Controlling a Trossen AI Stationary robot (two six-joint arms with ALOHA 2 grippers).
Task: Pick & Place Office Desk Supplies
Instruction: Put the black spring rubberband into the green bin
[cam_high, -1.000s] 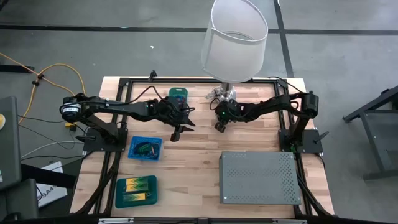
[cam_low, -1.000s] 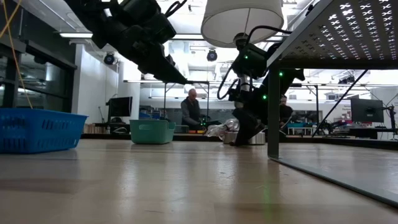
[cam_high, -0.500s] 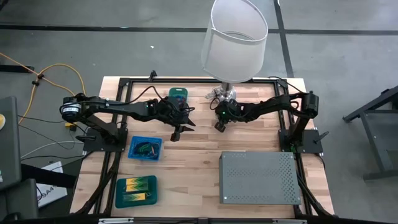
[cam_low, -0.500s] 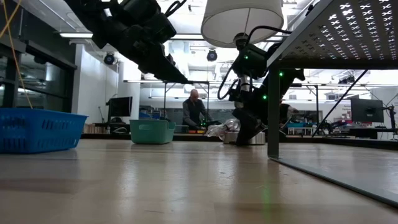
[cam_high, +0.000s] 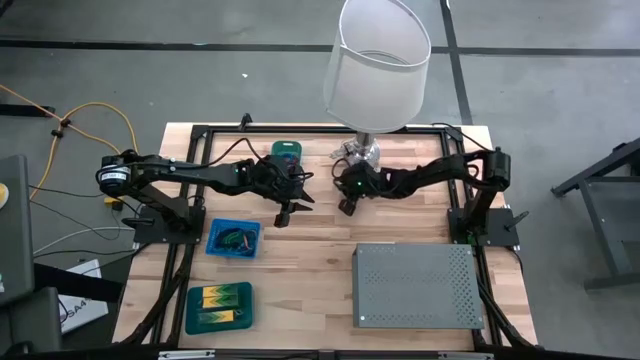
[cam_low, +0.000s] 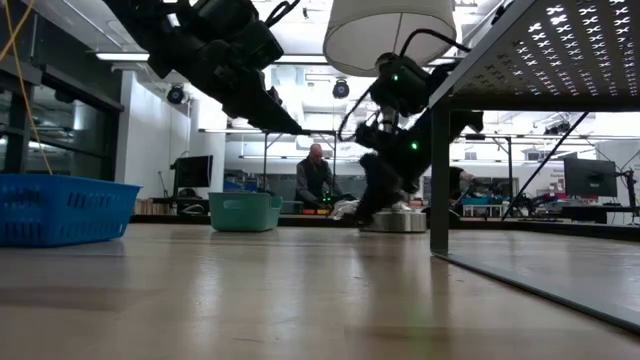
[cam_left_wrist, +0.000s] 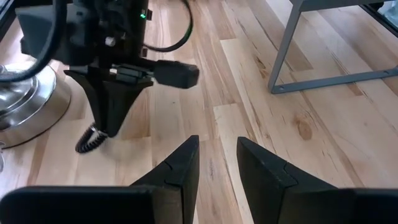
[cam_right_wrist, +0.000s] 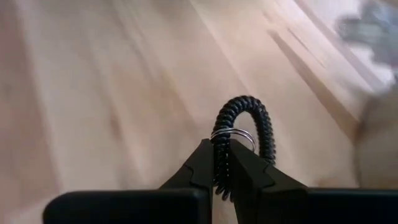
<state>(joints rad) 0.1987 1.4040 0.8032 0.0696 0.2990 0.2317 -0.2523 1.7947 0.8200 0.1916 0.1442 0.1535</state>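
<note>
Right end effector (cam_right_wrist: 222, 163): pinching a black coiled loop (cam_right_wrist: 244, 134), with the fingers pressed onto the coil where a thin metal ring (cam_right_wrist: 233, 134) crosses it.
Loop location: held just above the counter (cam_high: 310, 260), close to the lamp base (cam_high: 362, 152), near the back middle of the work area.
Left end effector (cam_left_wrist: 216, 163): fingers slightly spread, nothing between them; it hangs over the counter near the green bin (cam_high: 286, 152).
Handling: the loop looks light, springy and soft; it will likely stretch and swing if moved fast.
Grip point: across the coil body beside the ring appears secure.
Likely destination: blue bin (cam_high: 234, 238), which holds similar loops.
</note>
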